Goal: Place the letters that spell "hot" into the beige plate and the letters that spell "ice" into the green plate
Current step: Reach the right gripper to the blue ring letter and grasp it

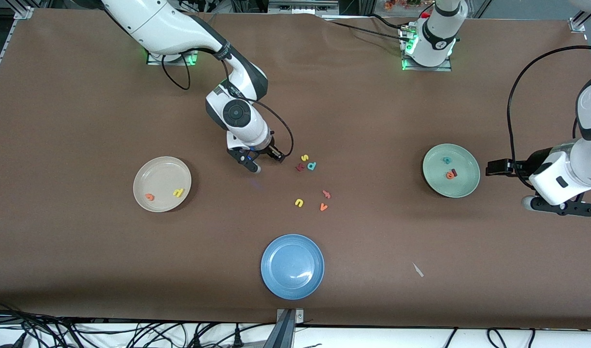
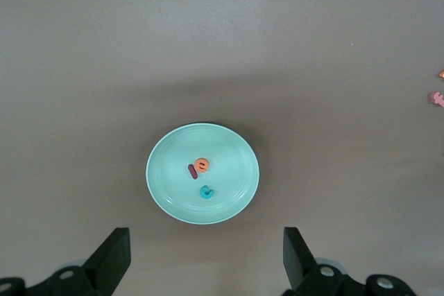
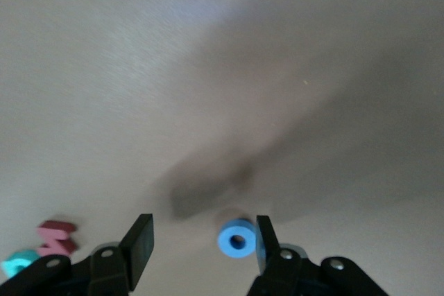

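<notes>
Hanging just above bare table, right gripper [image 3: 203,230] has its jaws set wide, pinching nothing. Blue ring "o" [image 3: 237,238] sits between them, against one finger [image 3: 266,240], well clear of the other. Small thick foam ring, hole facing up at the wrist camera; being round, it has no long axis. Cannot tell whether it rests on the table or clings to the finger.

Near this gripper, toward the left arm's end: dark red branched letter [image 3: 57,237], teal letter [image 3: 17,263] touching it.

Farther from it, toward the right arm's end: beige plate [image 1: 162,166] holding orange "t" [image 1: 150,196] and yellow "h" [image 1: 179,193], apart.

Well away, green plate [image 2: 166,192] holds teal "c" [image 2: 206,191], orange "e" [image 2: 201,165] and dark red "i" [image 2: 192,170], the bar just beside the "e". Left gripper [image 2: 205,244] waits high above the table, off to the side of that plate, jaws spread wide, nothing held.
</notes>
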You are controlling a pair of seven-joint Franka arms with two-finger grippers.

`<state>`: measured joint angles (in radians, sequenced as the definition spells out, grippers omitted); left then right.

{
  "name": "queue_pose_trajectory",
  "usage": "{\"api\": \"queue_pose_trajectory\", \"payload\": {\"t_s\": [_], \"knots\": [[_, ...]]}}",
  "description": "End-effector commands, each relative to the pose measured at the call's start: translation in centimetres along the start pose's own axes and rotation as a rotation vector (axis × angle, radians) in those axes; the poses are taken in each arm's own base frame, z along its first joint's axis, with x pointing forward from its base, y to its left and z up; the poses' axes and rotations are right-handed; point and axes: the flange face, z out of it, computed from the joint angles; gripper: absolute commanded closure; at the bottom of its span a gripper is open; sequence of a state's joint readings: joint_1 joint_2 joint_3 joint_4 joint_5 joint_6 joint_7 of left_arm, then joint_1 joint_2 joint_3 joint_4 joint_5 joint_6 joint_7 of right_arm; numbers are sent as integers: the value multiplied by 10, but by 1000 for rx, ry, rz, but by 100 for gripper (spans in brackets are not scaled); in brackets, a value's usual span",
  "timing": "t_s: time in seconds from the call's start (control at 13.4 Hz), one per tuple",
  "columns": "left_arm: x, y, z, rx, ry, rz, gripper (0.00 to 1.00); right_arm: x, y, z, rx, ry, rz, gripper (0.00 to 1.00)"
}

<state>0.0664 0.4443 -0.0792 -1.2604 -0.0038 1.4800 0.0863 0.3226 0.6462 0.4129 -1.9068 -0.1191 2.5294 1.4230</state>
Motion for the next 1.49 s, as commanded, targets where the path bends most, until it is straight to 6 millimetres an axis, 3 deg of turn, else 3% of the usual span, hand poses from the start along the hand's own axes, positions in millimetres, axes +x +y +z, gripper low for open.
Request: {"api": "queue_pose_trajectory", "payload": {"t_s": [0.0, 0.75, 1.27, 1.42], "knots": [[-3, 1, -1, -12, -1, 21, 3, -11, 5, -7, 21, 4, 5, 33], [-3, 1, 0, -13, -3, 22, 3, -16, 12, 7, 1, 11, -20, 34], [-3, 0, 1, -11, -4, 22, 3, -17, 14, 15, 5, 18, -40, 50], [-3, -1, 1, -12, -4, 20, 3, -17, 16, 20, -2, 28, -61, 60]]}}
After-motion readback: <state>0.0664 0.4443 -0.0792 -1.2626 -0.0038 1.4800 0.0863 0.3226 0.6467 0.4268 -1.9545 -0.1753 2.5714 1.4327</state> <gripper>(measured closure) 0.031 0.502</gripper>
